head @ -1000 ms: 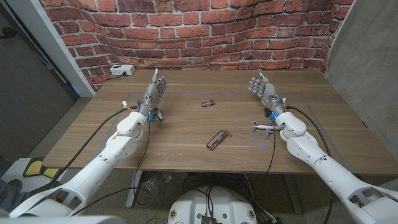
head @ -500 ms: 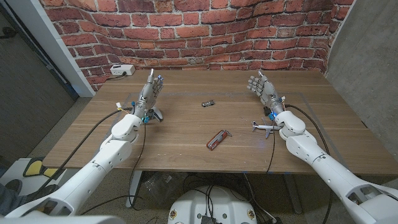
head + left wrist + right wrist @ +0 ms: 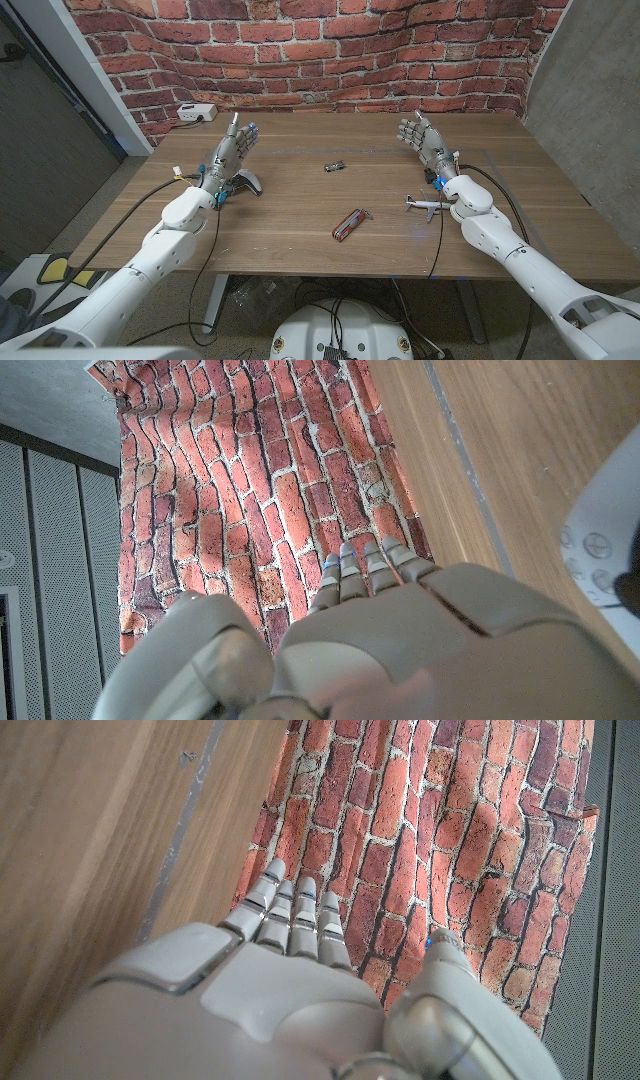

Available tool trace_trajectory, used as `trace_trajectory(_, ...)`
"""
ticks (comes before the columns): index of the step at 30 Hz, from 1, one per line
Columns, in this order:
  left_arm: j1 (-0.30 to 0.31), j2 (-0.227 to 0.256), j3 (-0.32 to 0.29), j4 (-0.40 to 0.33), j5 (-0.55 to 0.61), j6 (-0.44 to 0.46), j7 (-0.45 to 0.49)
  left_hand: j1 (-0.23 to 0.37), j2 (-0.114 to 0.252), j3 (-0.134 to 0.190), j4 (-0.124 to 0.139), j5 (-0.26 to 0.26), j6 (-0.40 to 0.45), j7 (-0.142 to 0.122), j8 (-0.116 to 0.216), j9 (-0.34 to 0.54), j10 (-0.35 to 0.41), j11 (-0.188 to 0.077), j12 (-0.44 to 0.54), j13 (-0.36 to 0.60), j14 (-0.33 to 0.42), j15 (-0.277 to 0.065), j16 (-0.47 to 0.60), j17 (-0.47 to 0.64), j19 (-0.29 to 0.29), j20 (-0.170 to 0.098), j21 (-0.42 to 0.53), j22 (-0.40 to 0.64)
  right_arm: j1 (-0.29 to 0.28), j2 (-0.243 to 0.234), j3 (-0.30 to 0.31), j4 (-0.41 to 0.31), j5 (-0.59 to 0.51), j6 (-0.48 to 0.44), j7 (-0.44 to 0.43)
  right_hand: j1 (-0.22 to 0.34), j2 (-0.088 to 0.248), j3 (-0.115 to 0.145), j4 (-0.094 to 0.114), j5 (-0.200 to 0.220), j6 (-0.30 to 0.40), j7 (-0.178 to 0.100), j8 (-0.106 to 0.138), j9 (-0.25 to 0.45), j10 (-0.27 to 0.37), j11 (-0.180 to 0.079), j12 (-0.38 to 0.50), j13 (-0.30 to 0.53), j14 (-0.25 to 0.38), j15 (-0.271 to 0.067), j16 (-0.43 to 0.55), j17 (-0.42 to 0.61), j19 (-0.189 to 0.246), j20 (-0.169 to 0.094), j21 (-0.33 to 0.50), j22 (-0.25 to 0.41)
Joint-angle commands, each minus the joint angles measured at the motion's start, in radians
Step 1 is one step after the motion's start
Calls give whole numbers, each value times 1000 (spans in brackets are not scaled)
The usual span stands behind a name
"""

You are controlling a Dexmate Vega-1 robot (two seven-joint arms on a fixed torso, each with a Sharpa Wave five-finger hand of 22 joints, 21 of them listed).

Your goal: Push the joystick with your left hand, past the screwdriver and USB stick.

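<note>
The joystick [image 3: 246, 183], a small grey controller, lies on the wooden table [image 3: 300, 245] at the left. My left hand [image 3: 231, 151] stands just to its left, open, with fingers reaching toward the back wall; whether it touches the controller I cannot tell. In the left wrist view the controller's pale edge [image 3: 603, 546] shows beside the back of my left hand [image 3: 420, 650]. A small dark USB stick [image 3: 334, 166] lies mid-table, and a red-handled tool [image 3: 350, 223] lies nearer the front. My right hand [image 3: 424, 143] stands open at the right, holding nothing.
A small toy airplane [image 3: 424, 205] lies by my right wrist. A white socket box [image 3: 196, 112] sits at the table's back left corner below the brick wall [image 3: 330, 50]. Cables trail from both arms over the table's edges.
My left hand and arm have shifted to the left, so more of the joystick shows to the right of the hand. The right arm and the other things have stayed put.
</note>
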State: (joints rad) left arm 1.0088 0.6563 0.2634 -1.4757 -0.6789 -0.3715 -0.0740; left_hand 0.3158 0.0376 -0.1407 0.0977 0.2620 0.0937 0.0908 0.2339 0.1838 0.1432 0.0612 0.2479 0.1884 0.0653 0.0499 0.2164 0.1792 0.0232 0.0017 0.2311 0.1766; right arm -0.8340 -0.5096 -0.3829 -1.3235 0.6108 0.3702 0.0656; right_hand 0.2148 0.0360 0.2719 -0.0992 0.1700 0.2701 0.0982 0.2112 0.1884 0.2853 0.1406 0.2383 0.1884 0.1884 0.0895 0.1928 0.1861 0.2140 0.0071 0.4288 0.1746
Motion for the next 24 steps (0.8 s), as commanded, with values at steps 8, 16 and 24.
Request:
trace_trajectory(8,116,47,-71,-61,73,-78,95,12,-4,-18,-3,-6,36,-6,7,3,42,-3,12,5,46,-11,8,4,37,-6,8,3,-7,1,-10,-22,-16,-13,-22,3,6,6,-1,6,-8,-5,-5,6,11,-4,2,2,7,-1,4,2,11,-1,-4,5)
trace_trajectory(16,154,43,-97,-61,136,-122,161,19,-12,-29,-7,-4,79,-11,12,3,86,-8,18,5,88,-20,10,4,88,-7,18,3,-4,0,-12,-28,-23,-17,-29,2,7,6,-1,6,-8,-7,-5,6,11,-4,2,2,8,-1,4,2,12,0,-5,5)
trace_trajectory(24,214,61,-134,-98,231,-117,261,24,-16,-36,-9,-1,104,-17,14,3,112,-11,21,5,118,-21,12,4,117,-8,21,3,-3,-5,-18,-40,-28,-34,-33,2,7,6,-2,6,-9,-8,-6,6,11,-5,1,2,9,-2,4,2,14,0,-7,5)
